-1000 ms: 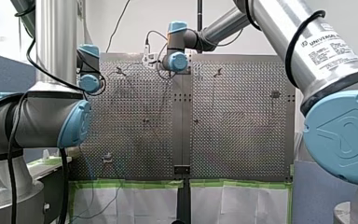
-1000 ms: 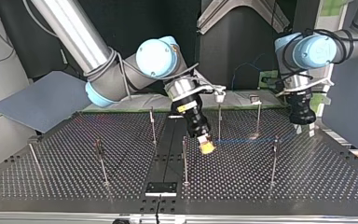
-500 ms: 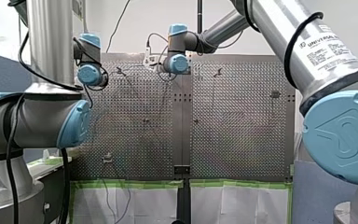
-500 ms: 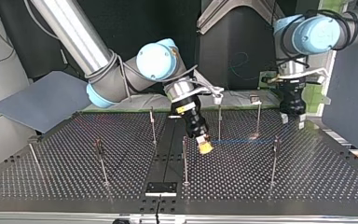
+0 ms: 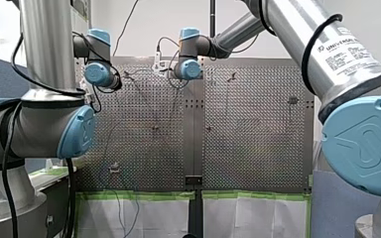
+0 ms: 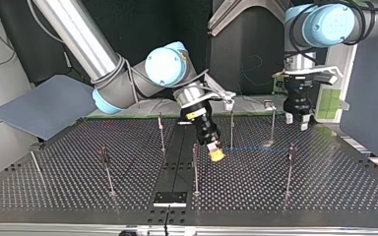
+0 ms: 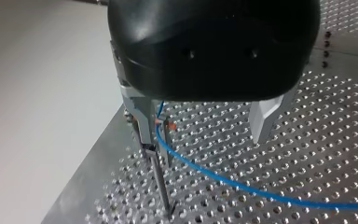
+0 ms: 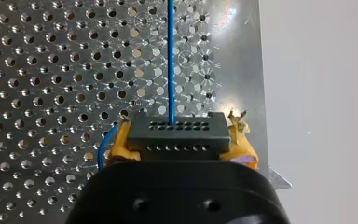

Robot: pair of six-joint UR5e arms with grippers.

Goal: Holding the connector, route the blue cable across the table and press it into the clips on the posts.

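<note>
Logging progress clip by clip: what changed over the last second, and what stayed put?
My left gripper rose from near the table and shifted toward the top view's left; it stands open now. My right gripper barely moved, still clamped on the connector with the blue cable leading from it. The posts are unmoved.

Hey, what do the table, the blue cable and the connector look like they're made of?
Table: metal, likely steel or aluminium; a silvery perforated sheet with bright glints.
Blue cable: probably plastic-sheathed wire; thin, smooth and evenly coloured, and it curves in the left wrist view.
Connector: probably moulded plastic; a matte dark grey block with rows of small holes.
</note>
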